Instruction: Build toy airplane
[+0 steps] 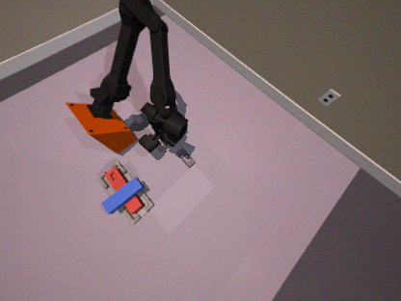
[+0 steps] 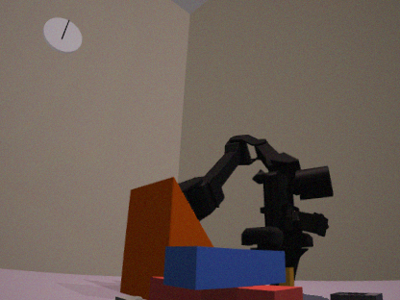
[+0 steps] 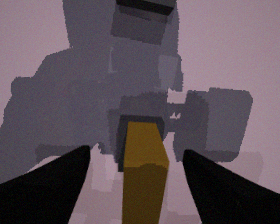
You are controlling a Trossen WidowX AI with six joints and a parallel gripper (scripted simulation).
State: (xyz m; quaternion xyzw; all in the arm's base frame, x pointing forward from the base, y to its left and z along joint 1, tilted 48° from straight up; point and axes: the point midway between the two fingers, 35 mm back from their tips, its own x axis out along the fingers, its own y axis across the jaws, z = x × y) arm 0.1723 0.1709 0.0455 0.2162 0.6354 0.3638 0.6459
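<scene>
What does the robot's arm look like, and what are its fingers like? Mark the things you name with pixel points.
It's a black arm [image 1: 161,58] [image 2: 223,168] made of chunky, straight parts joined at bends. Near its end is a fat, rounded black part [image 2: 313,183]. Its two black fingers narrow toward their tips.

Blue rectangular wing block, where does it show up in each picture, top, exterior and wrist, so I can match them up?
Top: blue rectangular wing block, lower left, crossing the long red fuselage block.
Exterior: bottom, right of centre, above the red.
Wrist: not in it.
Landmark: orange wedge-shaped block, shared by top and exterior only.
</scene>
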